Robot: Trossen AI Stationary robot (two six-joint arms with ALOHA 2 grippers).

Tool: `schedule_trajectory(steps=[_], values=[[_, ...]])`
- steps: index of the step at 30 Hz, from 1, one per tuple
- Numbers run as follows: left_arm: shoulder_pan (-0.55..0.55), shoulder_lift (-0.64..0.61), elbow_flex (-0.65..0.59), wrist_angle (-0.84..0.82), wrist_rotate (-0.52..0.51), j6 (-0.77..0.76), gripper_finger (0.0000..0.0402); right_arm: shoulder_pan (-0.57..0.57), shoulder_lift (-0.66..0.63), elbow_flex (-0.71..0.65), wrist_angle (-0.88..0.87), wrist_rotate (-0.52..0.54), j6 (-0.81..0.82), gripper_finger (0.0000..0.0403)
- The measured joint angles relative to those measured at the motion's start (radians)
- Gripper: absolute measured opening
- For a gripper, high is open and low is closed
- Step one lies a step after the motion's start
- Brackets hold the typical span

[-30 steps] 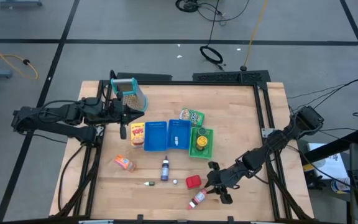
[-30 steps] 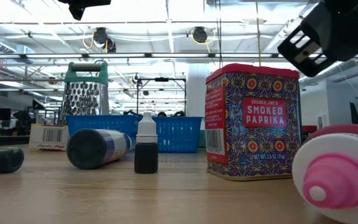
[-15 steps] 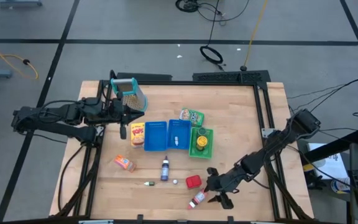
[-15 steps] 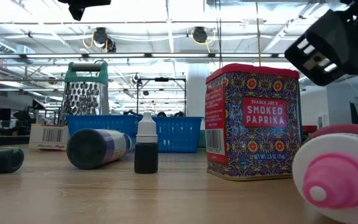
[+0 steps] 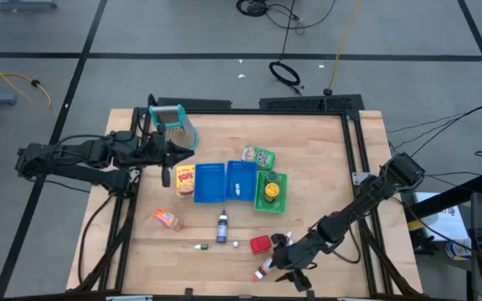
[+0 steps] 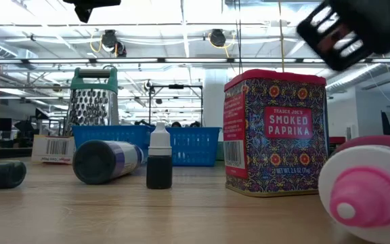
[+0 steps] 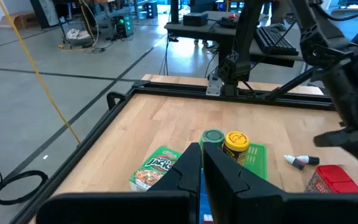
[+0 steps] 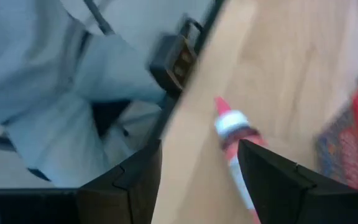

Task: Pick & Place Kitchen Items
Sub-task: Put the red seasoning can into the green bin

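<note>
The right claw hovers open and empty over a small red-and-white squeeze bottle lying flat on the wooden table, just beside the boxy red paprika tin; the left claw stays shut near the metal grater

A wooden table in a black frame carries everything. Near the far left corner stands a grater. Around the middle sit two blue trays side by side, with a yellow box touching their left side and a green tray on their right. A green pouch lies just beyond the green tray. Nearer the front lie an orange packet, a dark bottle, two tiny bottles, a red tin and a pink-capped tube close to the front edge.
</note>
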Motion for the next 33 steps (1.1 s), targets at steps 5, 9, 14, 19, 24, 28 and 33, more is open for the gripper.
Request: schedule_trajectory(steps=[5,9,14,19,24,28,33], values=[[0.000,0.000,0.000,0.000,0.000,0.000,0.0021,-0.019,0.035,0.064,-0.038,-0.002,-0.038,0.0202],[0.000,0.000,0.000,0.000,0.000,0.000,0.0021,-0.022,0.054,0.115,-0.122,-0.003,-0.052,0.0201],[0.000,0.000,0.000,-0.001,0.000,0.001,0.0021,-0.025,0.099,0.196,-0.232,-0.007,-0.062,0.0201],[0.000,0.000,0.000,-0.001,0.000,0.001,0.0021,-0.042,0.102,0.201,-0.266,-0.031,-0.088,0.0201],[0.000,0.000,0.000,-0.001,0.000,0.001,0.0021,-0.048,0.102,0.201,-0.316,-0.026,-0.087,0.0201],[0.000,0.000,0.000,-0.001,0.000,0.001,0.0021,-0.050,0.102,0.201,-0.318,-0.025,-0.082,0.0201],[0.000,0.000,0.000,-0.001,0.000,0.001,0.0021,-0.053,0.102,0.201,-0.315,-0.019,-0.083,0.0201]])
